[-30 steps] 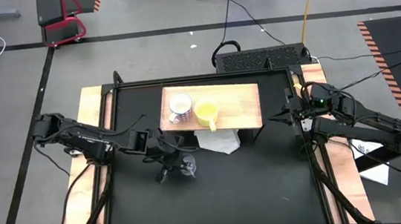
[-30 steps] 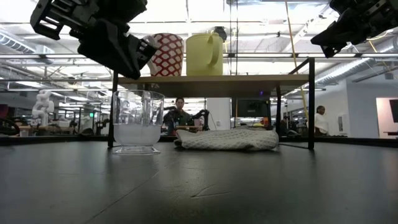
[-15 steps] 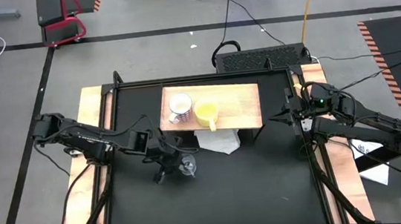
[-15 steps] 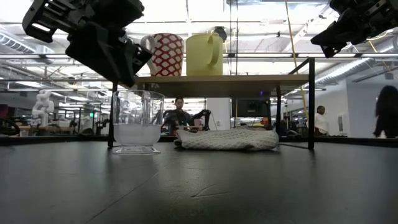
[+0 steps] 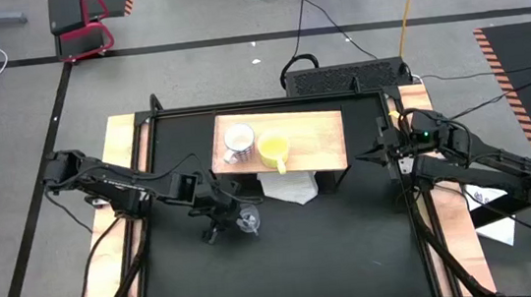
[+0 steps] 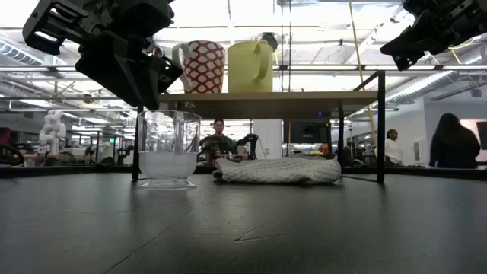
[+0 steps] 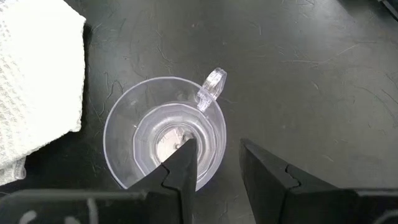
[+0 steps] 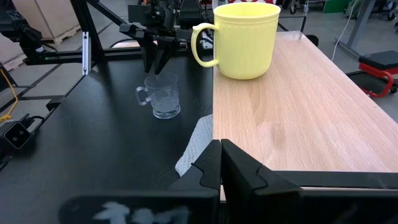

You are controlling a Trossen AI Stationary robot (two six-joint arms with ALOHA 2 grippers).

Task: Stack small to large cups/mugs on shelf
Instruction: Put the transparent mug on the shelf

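A clear glass cup (image 7: 165,140) with a small handle stands upright on the black table, near the shelf's left leg (image 6: 169,148). My left gripper (image 7: 216,146) hangs open just above its rim. One finger is over the cup's inside and the other is outside. On the light-wood shelf (image 5: 314,138) stand a white mug with a red pattern (image 6: 202,67) and a yellow mug (image 6: 249,66), side by side. My right gripper (image 8: 221,158) is shut and raised at the shelf's right end (image 5: 377,152).
A white waffle cloth (image 5: 289,187) lies on the table, partly under the shelf's near edge, right of the glass cup (image 6: 278,169). The shelf's black legs (image 6: 379,125) stand at its corners. People move in the room behind the table.
My left gripper has opened above the glass cup and tipped its fingers a little more downward, staying over the same spot. The cup has kept its place on the table. In the low view a person has walked in at the far right.
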